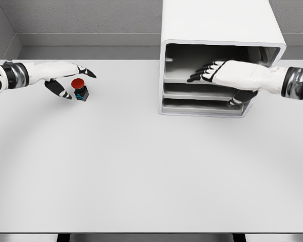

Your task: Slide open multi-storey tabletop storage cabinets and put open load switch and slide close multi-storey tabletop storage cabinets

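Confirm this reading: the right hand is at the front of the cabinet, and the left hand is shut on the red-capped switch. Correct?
Not quite. In the head view the left hand is open beside the red-capped switch, not gripping it; the switch stands on the table. The right hand is indeed at the cabinet front.

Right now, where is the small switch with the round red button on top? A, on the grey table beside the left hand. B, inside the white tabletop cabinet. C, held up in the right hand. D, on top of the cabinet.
A: the small red-button switch stands on the grey table, between the open fingers of the left hand, while the right hand reaches into the white cabinet.
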You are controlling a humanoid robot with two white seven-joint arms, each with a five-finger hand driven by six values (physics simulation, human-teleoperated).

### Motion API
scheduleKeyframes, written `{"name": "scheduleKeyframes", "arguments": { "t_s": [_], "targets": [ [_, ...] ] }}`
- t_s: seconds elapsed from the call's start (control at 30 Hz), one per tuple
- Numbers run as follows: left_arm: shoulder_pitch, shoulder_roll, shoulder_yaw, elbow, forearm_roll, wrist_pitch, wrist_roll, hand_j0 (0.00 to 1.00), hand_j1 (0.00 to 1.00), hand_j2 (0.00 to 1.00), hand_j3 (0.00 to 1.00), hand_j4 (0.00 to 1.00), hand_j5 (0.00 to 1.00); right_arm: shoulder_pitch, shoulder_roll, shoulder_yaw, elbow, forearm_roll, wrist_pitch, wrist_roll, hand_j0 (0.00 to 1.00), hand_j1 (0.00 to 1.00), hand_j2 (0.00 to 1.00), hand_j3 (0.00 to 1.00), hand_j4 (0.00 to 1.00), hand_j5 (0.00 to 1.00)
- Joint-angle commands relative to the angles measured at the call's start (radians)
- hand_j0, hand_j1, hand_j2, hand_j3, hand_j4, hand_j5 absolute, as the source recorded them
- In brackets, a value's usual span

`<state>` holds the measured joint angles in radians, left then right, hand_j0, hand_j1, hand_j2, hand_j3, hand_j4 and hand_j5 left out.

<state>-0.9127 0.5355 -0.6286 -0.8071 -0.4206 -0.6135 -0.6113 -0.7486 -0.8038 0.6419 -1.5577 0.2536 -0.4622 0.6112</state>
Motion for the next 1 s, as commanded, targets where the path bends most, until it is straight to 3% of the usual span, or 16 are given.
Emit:
{"name": "scheduleKeyframes", "arguments": {
  "t_s": [0.0, 0.33, 0.5, 0.63, 0.8, 0.97],
  "targets": [
    [0.000, -0.014, 0.006, 0.011, -0.017, 0.003, 0.000, 0.86, 0.86, 0.86, 0.86, 0.86, 0.86, -0.003, 0.028, 0.047, 0.056, -0.004, 0.004, 0.000, 1.00, 1.00, 1.00, 1.00, 1.00, 1.00],
    [-0.009, -0.051, 0.010, 0.049, -0.066, 0.003, 0.000, 0.86, 0.86, 0.86, 0.86, 0.86, 0.86, -0.066, 0.094, 0.074, 0.229, -0.004, 0.004, 0.000, 1.00, 1.00, 1.00, 1.00, 1.00, 1.00],
    [-0.009, -0.049, 0.012, 0.051, -0.066, 0.003, 0.000, 0.65, 0.65, 0.65, 0.65, 0.65, 0.65, -0.069, 0.087, 0.078, 0.229, -0.004, -0.001, 0.000, 1.00, 1.00, 1.00, 1.00, 1.00, 1.00],
    [-0.008, -0.049, 0.017, 0.052, -0.066, 0.003, 0.000, 0.57, 0.57, 0.57, 0.57, 0.57, 0.57, -0.069, 0.084, 0.082, 0.226, -0.005, -0.007, 0.000, 1.00, 1.00, 1.00, 1.00, 1.00, 1.00],
    [-0.008, -0.048, 0.015, 0.051, -0.063, 0.003, 0.000, 0.45, 0.45, 0.45, 0.45, 0.45, 0.45, -0.064, 0.049, 0.094, 0.117, -0.004, -0.041, 0.000, 1.00, 1.00, 1.00, 1.00, 1.00, 1.00],
    [-0.008, -0.048, 0.014, 0.049, -0.063, 0.003, 0.000, 0.41, 0.41, 0.41, 0.41, 0.41, 0.41, -0.060, 0.045, 0.096, 0.094, -0.004, -0.098, 0.000, 1.00, 1.00, 1.00, 1.00, 1.00, 1.00]
  ]
}}
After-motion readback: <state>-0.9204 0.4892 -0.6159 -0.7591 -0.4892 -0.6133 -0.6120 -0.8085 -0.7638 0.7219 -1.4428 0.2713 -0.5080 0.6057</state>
